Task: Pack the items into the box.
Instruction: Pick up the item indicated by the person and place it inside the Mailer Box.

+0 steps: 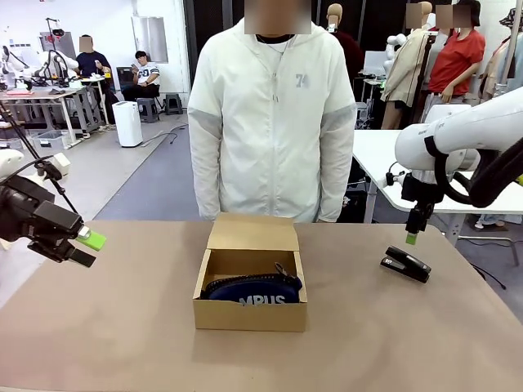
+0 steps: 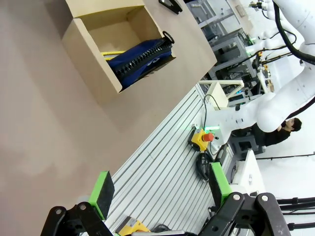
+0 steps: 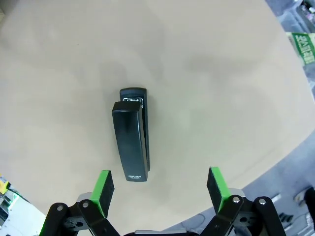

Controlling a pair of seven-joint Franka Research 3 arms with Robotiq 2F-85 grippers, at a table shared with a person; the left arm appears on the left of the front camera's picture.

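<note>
Tan tabletop (image 1: 98, 327) with open box (image 1: 249, 314), stapler (image 1: 406, 265); grey-floored workroom (image 1: 155, 180) beyond.

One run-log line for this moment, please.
box: lid open, pencil pouch and utility knife inside | stapler: on table, unpacked | right gripper: open over stapler | left gripper: open, empty

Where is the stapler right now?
In the front view, the stapler lies on the right side of the table, right of the box, under the open right gripper.
</note>
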